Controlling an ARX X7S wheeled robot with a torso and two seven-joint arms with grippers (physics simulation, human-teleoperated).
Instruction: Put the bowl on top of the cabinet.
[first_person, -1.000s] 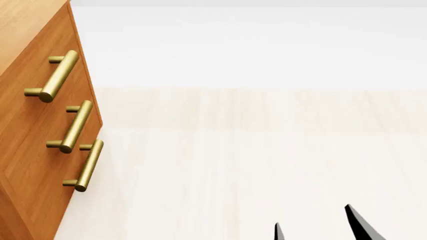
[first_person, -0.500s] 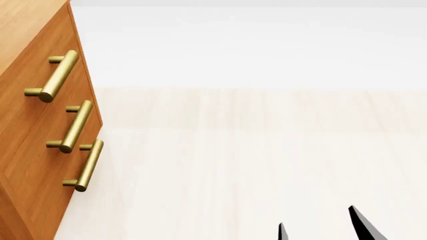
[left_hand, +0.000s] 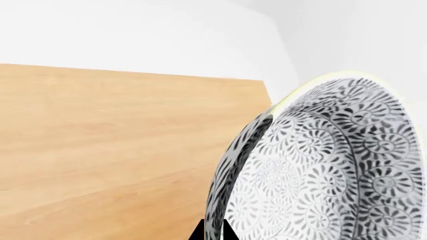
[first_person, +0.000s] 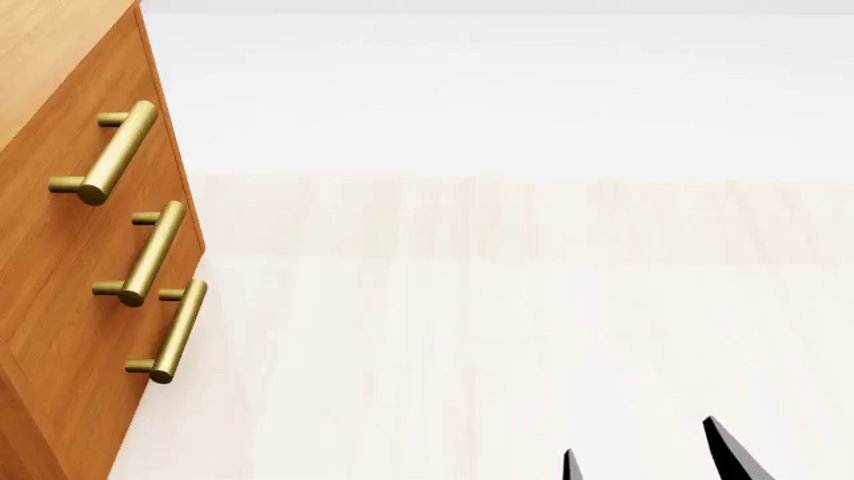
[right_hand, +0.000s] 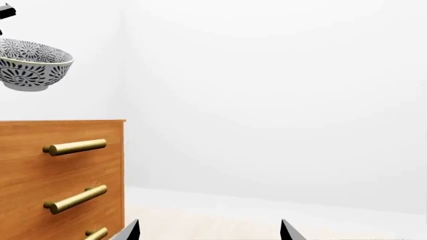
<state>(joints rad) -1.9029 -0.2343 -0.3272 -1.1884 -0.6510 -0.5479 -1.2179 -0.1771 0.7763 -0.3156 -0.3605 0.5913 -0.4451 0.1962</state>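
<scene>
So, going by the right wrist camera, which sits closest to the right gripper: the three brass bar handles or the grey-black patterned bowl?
From the right gripper:
1. Lowest brass bar handle, on the orange-brown wooden cabinet front.
2. Middle handle, one drawer up.
3. Top handle, just under the cabinet top.
4. Grey-black patterned bowl, in the air above the cabinet.

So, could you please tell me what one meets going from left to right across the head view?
Cabinet → its three brass handles → bare pale floor → right gripper fingers at the lower edge.
</scene>
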